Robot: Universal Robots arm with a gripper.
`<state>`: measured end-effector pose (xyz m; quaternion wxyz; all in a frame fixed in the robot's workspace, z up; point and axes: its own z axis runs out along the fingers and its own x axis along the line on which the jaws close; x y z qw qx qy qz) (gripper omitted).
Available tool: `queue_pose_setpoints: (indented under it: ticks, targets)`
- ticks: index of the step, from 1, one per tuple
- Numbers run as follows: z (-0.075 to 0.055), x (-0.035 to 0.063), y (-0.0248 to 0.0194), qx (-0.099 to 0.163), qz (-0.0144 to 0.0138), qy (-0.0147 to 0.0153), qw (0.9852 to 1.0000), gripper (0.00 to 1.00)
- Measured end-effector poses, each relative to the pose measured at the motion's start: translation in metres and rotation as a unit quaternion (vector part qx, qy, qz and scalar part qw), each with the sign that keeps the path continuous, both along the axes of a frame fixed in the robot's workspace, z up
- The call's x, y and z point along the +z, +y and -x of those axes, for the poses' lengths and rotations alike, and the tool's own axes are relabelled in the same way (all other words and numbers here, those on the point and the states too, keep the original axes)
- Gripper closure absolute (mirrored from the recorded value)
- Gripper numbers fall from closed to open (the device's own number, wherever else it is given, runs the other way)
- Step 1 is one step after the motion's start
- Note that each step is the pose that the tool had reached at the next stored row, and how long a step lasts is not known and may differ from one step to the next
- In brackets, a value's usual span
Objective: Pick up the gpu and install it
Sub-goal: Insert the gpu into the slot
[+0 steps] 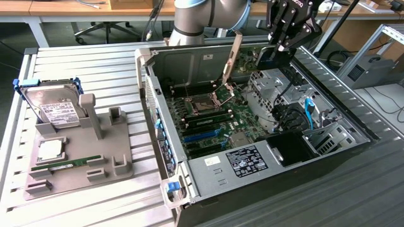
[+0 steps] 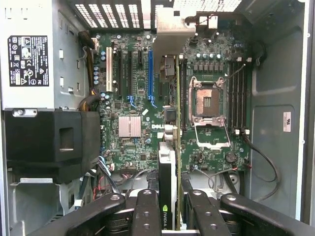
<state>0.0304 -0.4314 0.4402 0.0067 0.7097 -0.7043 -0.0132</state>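
Black jointed fingers [image 2: 145, 216] of the gripper [image 2: 168, 201] sit closest, clamped against both faces of the gpu [image 2: 167, 167]. It is a thin card with a green board, a black cooler face and a long silver end bracket, held edge-on above the open grey metal computer case [image 2: 275, 98]. Below the card, flat inside the case, lies the green motherboard [image 2: 133, 98], with a long blue slot [image 2: 150, 73] and an unlatched silver processor socket [image 2: 207, 103]. Farthest off is the case's perforated rear wall [image 2: 113, 14].

To my eye the card hangs slightly to the socket side of the blue slot. Lowered like that, its edge could land on neighbouring parts. The bracket might also snag the rear wall, and a grip at one end may let the card tilt.
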Motion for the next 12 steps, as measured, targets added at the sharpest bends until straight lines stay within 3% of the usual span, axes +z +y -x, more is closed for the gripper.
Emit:
queue_pose_setpoints:
  ticks: [12]
  targets:
    - [0.017,-0.0002,0.0,-0.002,-0.0001,0.0,1.0,0.73]
